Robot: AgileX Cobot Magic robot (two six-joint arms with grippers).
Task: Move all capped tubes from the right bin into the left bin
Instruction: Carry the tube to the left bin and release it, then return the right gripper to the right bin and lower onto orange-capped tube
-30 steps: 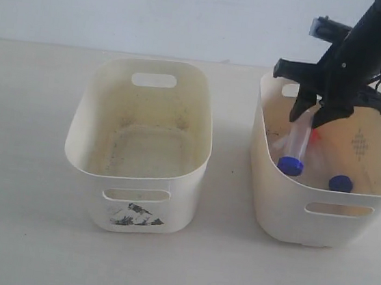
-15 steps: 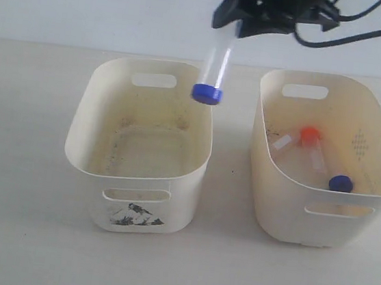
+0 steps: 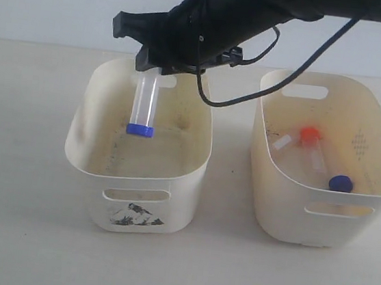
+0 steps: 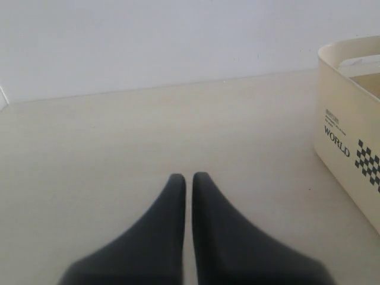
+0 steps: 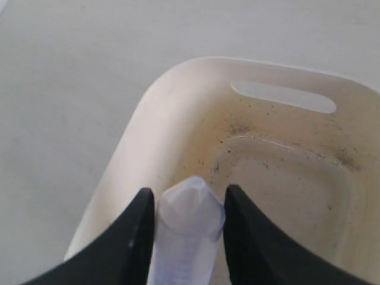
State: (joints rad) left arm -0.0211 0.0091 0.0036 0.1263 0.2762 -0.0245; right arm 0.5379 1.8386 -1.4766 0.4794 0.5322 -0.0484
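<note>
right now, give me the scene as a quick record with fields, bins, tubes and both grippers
left bin: sticker on front wall, no tube lying inside
right bin: holds two tubes
held tube: blue cap pointing down, hanging over the left bin's interior, not released
orange-capped tube: lying in the right bin
blue-capped tube: lying in the right bin, near its front wall
right gripper: shut on the held tube, reaching across above the left bin
left gripper: shut, empty, over the table
tubes left to move: two
</note>
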